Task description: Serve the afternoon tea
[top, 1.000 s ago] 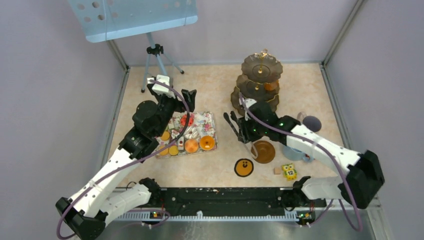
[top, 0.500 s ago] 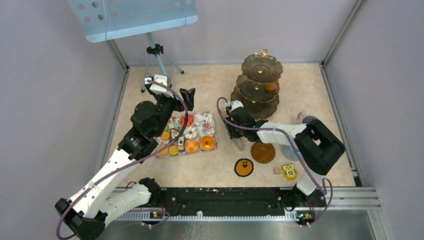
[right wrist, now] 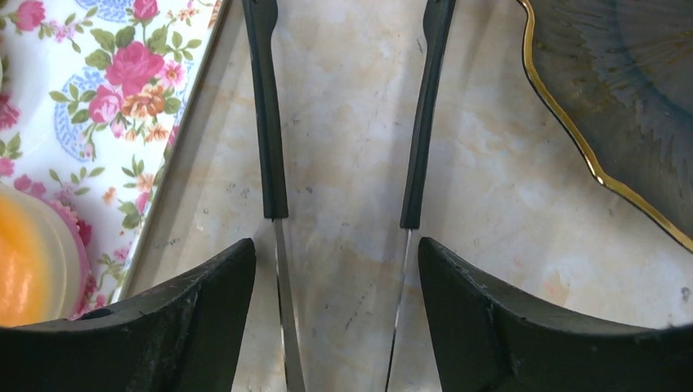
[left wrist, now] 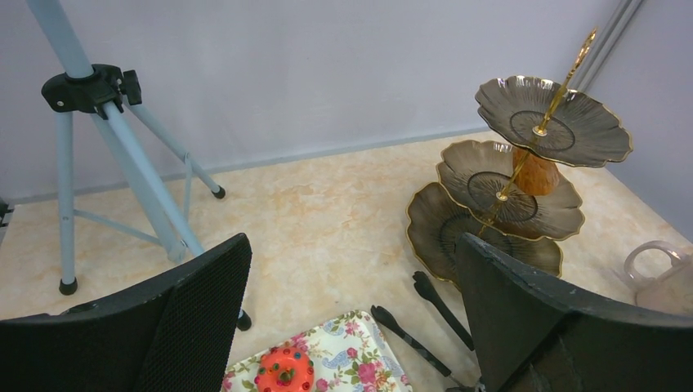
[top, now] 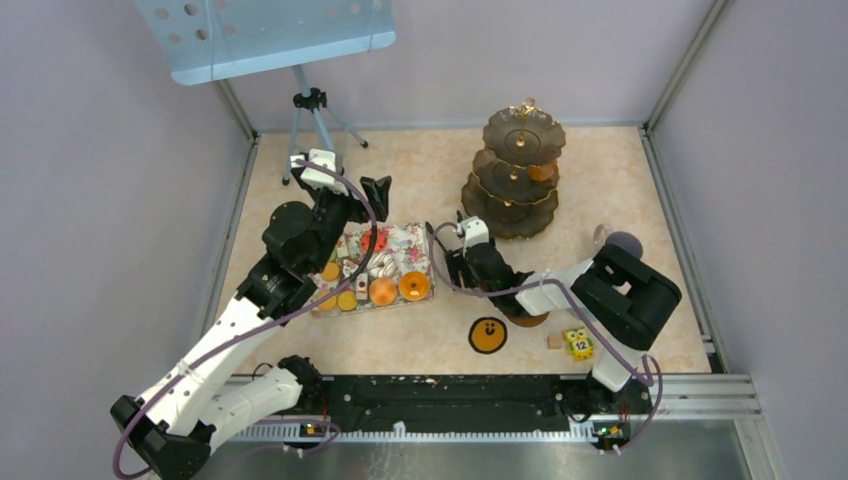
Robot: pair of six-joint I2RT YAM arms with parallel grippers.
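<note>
**Fig.** The right gripper (right wrist: 335, 265) is shown with its jaws apart. They straddle the steel shanks of a pair of black-tipped metal tongs (right wrist: 266, 122), which lies flat on the worktop (right wrist: 351, 98). The tongs lie between the rose-patterned rectangular tray (right wrist: 122, 98) and the dark, gold-rimmed three-tier stand (right wrist: 629, 106). The shanks are not touched.

The small toy pastries (top: 383, 291) are seen on the tray, and one orange piece (left wrist: 535, 171) already stands on the stand's middle tier. The left gripper (left wrist: 351, 261) is held near the tray's far edge, jaws apart and empty.

Hazards are judged from this pose:
- If the smooth shanks are squeezed off-centre, one leg may spring out or the tool may pivot.
- On lifting, the tips could be caught on the tray rim, just beside the left leg, or on the bottom tier's edge, and the pastries jolted.
</note>
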